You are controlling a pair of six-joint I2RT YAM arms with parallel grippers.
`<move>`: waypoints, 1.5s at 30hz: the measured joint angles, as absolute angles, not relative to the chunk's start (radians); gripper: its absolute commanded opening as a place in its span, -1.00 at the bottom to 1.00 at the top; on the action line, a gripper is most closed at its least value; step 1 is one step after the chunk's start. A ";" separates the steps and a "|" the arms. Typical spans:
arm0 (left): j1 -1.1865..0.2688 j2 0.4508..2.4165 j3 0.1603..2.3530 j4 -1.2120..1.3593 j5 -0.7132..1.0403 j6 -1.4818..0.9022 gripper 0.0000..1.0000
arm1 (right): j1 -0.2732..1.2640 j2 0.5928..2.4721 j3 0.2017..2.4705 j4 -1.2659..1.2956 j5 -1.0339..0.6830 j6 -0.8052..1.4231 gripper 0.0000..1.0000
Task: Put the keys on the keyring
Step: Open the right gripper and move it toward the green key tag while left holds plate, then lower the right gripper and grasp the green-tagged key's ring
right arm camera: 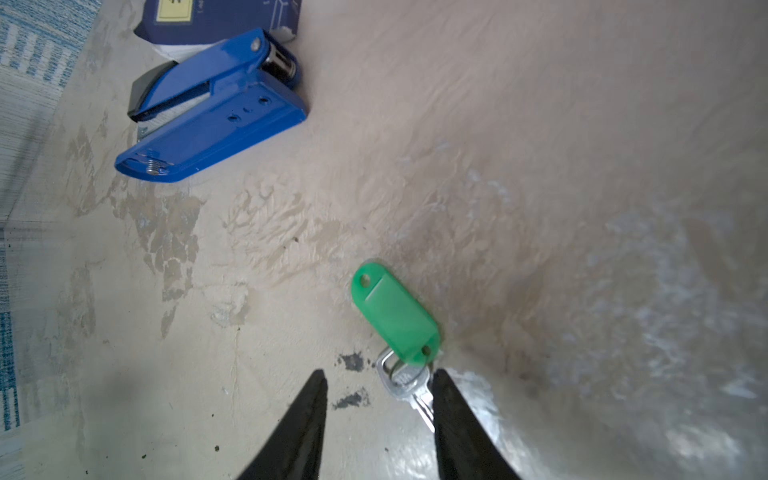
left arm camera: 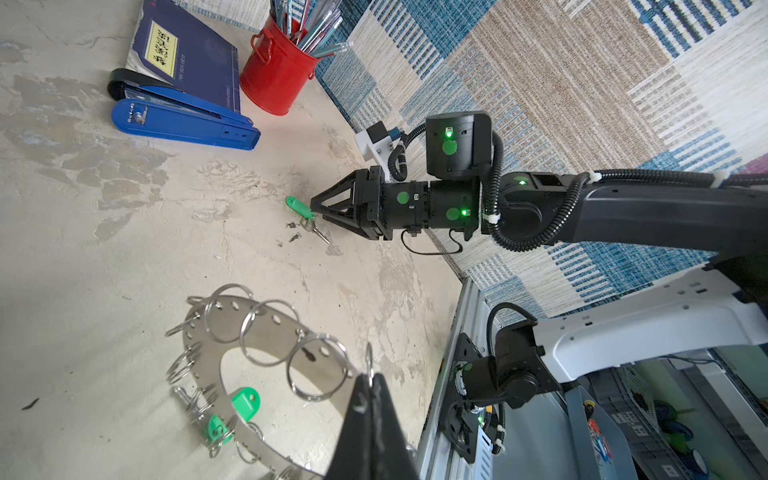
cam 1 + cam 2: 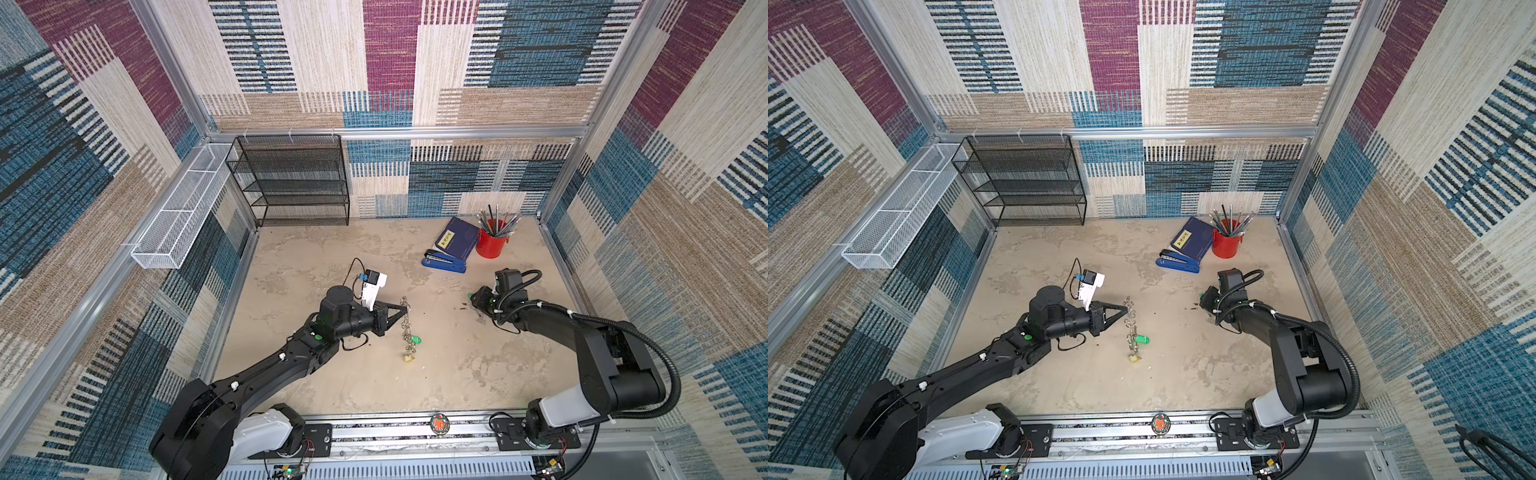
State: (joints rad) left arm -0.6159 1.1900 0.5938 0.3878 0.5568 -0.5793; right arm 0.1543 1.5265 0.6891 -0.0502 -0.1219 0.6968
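The keyring [image 2: 266,332], a flat grey disc with several split rings round its edge, stands on edge above the table in both top views [image 3: 405,320] [image 3: 1128,322]. My left gripper [image 2: 371,376] [image 3: 402,308] is shut on a split ring at its rim. A green-tagged key [image 3: 415,341] and a yellow-tagged key [image 3: 408,358] hang from its lower end. Another key [image 1: 405,380] with a green tag [image 1: 395,316] lies on the table. My right gripper [image 1: 379,374] [image 3: 478,301] stands open over it, the key's blade against one finger.
A blue stapler [image 3: 444,262], a navy book [image 3: 457,239] and a red cup of pens [image 3: 492,243] sit at the back right. A black mesh shelf [image 3: 291,178] stands at the back left, with a white wire basket [image 3: 178,212] on the left wall.
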 measured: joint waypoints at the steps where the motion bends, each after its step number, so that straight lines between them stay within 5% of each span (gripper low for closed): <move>1: -0.616 1.191 0.594 0.390 0.557 -0.579 -1.00 | 0.157 1.538 0.698 -0.052 -0.120 0.709 -0.25; 21: -0.616 1.203 0.578 0.431 0.557 -0.575 -1.00 | 0.171 1.599 0.737 -0.074 -0.069 0.781 -1.00; 26: -0.616 1.203 0.576 0.431 0.557 -0.575 -1.00 | 0.171 1.622 0.766 -0.079 -0.073 0.688 -1.00; 31: -0.616 1.197 0.575 0.431 0.557 -0.575 -1.00 | 0.171 1.660 0.823 -0.091 -0.089 0.578 -0.57; 45: -0.616 1.205 0.572 0.437 0.585 -0.576 -1.00 | 0.226 1.511 0.728 -0.106 -0.051 0.548 -0.37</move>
